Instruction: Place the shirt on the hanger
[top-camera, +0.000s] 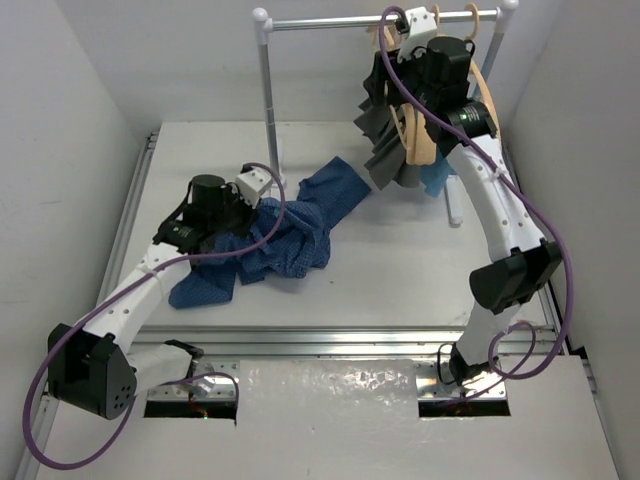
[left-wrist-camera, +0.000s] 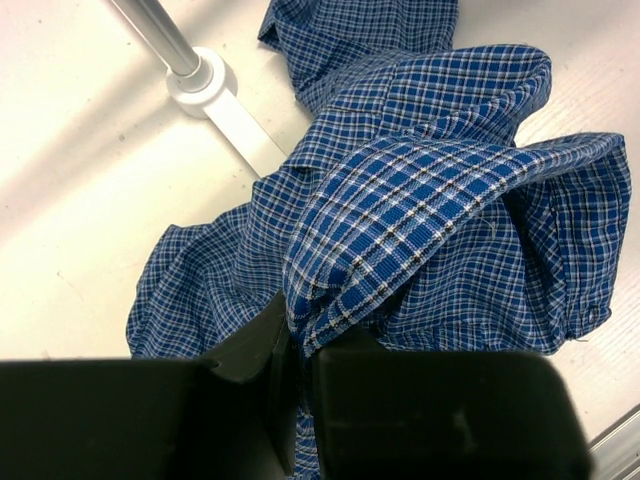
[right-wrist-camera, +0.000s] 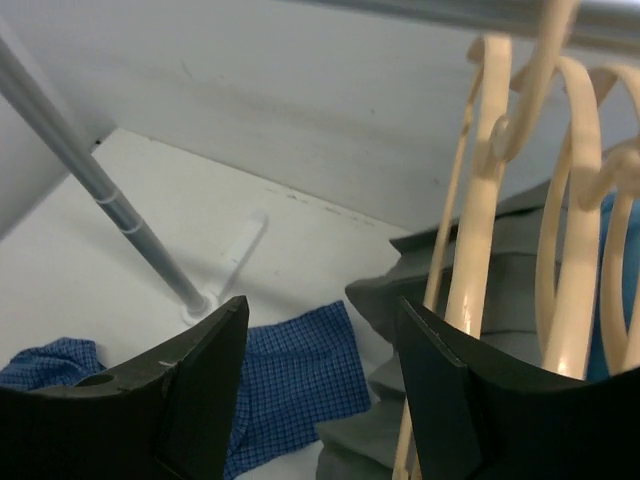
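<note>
The blue checked shirt (top-camera: 290, 238) lies crumpled on the table left of centre, one sleeve stretched toward the rack. My left gripper (top-camera: 248, 212) is shut on a fold of the shirt (left-wrist-camera: 440, 190); in the left wrist view the cloth is pinched between the jaws of the gripper (left-wrist-camera: 300, 345). Several tan wooden hangers (top-camera: 420, 130) hang from the rack bar at the back right. My right gripper (top-camera: 390, 75) is up by them, open and empty. In the right wrist view the gripper (right-wrist-camera: 320, 330) has a hanger (right-wrist-camera: 480, 250) just beyond its right finger. The sleeve (right-wrist-camera: 290, 380) shows below.
A white rack with a pole (top-camera: 268, 90) and a top bar (top-camera: 330, 22) stands at the back; its foot (left-wrist-camera: 200, 80) is beside the shirt. A dark grey cloth (top-camera: 385, 150) and a teal cloth (top-camera: 435, 180) hang on the hangers. White walls enclose the table.
</note>
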